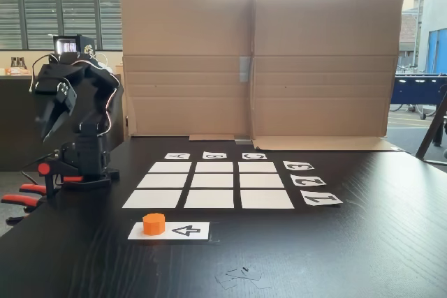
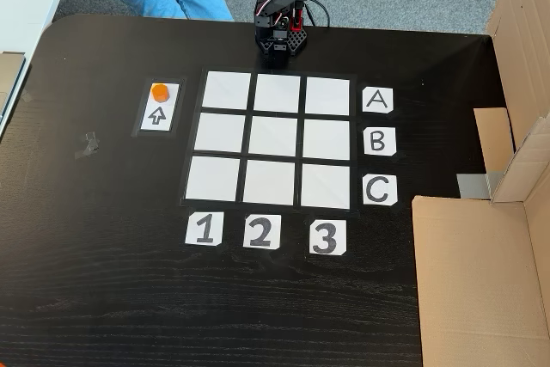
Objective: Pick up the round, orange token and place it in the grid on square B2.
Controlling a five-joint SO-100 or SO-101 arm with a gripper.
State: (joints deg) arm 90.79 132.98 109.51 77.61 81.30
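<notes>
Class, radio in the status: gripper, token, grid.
Gripper raised by base, holding nothing. Token on arrow strip. B2 bare, path clear.

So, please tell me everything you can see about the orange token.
The token is a small, bright orange puck, short and faceted, almost round, with a matte, plastic-looking surface. It stands flat on one end of a white paper strip, and the strip's black arrow points toward it. In the other fixed view it lies left of the grid, outside every square. Only the strip touches it; the gripper hangs above the table edge, far from it.
</notes>
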